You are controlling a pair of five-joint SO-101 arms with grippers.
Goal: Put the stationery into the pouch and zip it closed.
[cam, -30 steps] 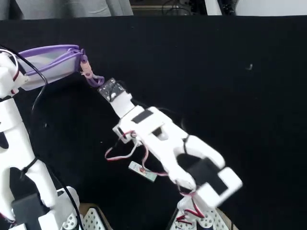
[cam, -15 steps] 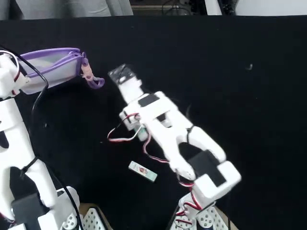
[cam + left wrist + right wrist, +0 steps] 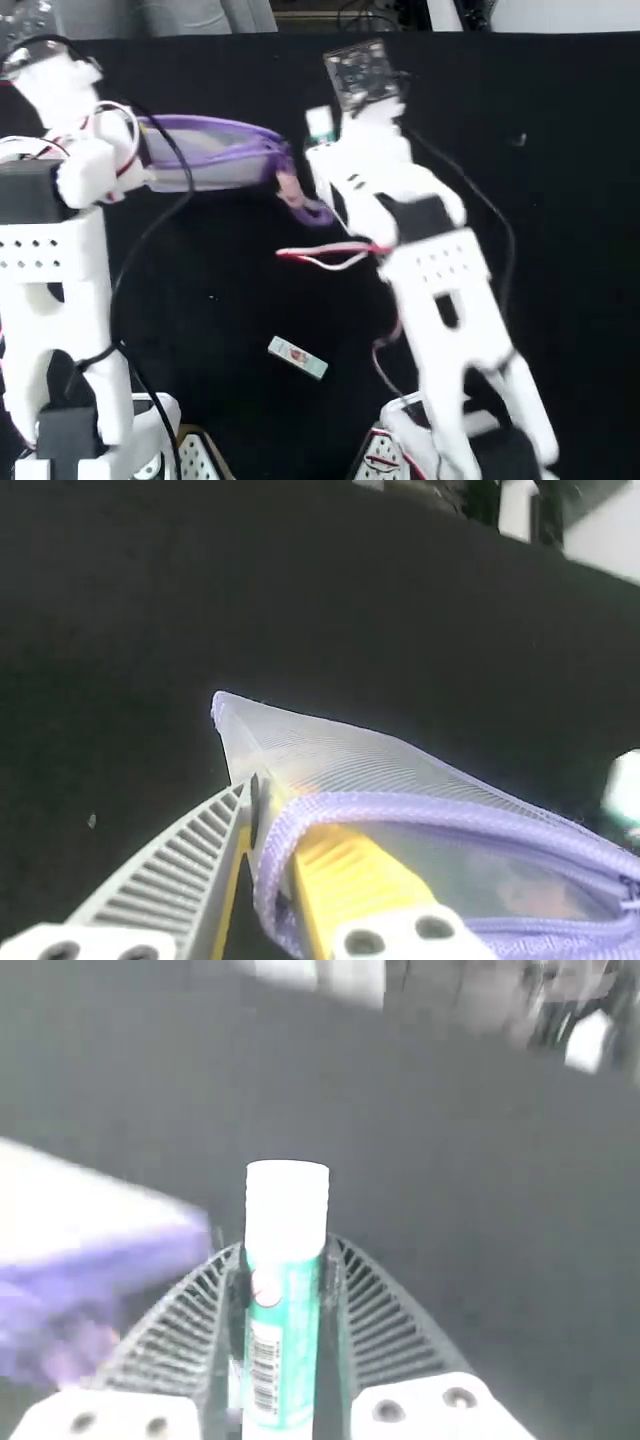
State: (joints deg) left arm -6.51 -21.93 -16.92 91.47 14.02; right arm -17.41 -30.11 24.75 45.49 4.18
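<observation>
Right gripper [image 3: 286, 1252] was closed on a green glue stick [image 3: 284, 1310] with a white cap, the stick clamped between both jaws and its capped end projecting past the tips. Left gripper [image 3: 275, 815] was clamped on the rim of the purple-trimmed pouch [image 3: 420, 780], one jaw outside the clear wall and the other inside the mouth, holding the pouch off the worktop [image 3: 560, 220]. The high view placed the glue stick just beside the pouch's zipper end, above the pull tab [image 3: 300, 200] hanging from that end, and not yet inside. A small white-and-green item [image 3: 297, 358], probably further stationery, lay on the worktop well apart from the pouch, on the side nearer the arm bases. How wide the mouth stood open could not be determined. Assessment: the step in hand was insertion of the glue stick. It would be done best by lining the stick's long axis up with the mouth, entering capped end first between the zipper tapes and clear of the pull tab, and releasing only once most of the stick was within. Noted risk: the cap catching the tape and pushing the soft pouch aside.
</observation>
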